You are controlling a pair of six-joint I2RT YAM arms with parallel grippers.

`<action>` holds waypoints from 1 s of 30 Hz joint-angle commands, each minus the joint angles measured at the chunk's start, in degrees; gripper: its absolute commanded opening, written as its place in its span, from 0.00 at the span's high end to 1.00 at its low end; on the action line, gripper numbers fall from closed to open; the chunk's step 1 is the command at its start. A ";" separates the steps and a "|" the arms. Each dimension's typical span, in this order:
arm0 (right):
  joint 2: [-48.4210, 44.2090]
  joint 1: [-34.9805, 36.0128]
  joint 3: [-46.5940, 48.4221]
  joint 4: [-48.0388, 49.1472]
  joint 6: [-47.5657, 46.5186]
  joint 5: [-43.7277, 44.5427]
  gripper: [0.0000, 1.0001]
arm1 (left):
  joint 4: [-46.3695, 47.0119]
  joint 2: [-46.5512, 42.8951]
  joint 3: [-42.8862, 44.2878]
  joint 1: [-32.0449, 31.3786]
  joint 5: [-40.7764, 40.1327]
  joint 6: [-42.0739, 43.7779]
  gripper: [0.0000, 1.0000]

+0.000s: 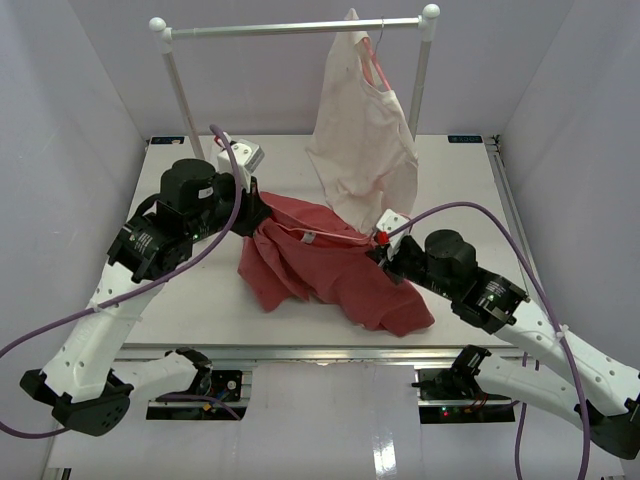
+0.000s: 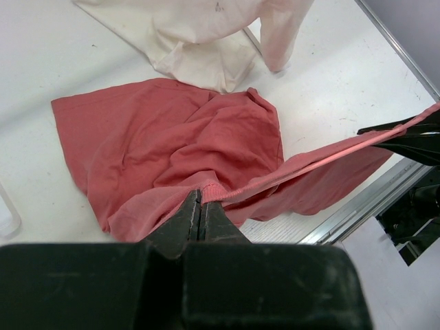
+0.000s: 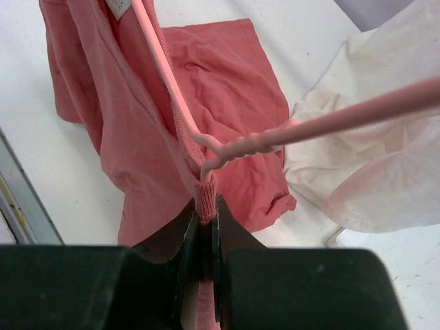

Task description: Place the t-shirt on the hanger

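The salmon t-shirt (image 1: 330, 270) is held up over the table (image 1: 470, 190) between the arms, in front of a cream garment (image 1: 360, 150) hanging from the rail (image 1: 290, 28). The left gripper (image 2: 201, 199) and right gripper (image 3: 204, 203) each have their jaws clamped tight on its ribbed edge. This stretches the edge taut between them, apparently to keep the opening spread around the hanger (image 3: 254, 144), whose twisted neck sits just above the right fingertips.

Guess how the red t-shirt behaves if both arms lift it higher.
Likely floppy: the t-shirt is crumpled and drapes between the left gripper and right gripper. Probably light: fingertip pinches alone hold its edge taut. It may slip along the thin hanger wire.
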 commanded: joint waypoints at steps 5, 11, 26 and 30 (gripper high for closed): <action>3.12 1.42 4.51 -2.93 0.18 2.43 0.92 | 3.96 -3.28 -0.06 0.20 -3.76 0.12 1.00; 7.34 3.32 7.11 -3.31 -1.14 -2.06 0.92 | 4.49 5.00 5.87 0.15 9.29 3.20 1.00; 6.56 3.97 2.26 14.09 6.28 3.62 0.92 | -0.68 10.47 4.37 -2.80 15.30 10.41 0.35; 3.50 3.97 -0.21 12.33 7.38 6.07 0.92 | -2.25 7.93 5.59 -2.88 8.97 14.15 0.31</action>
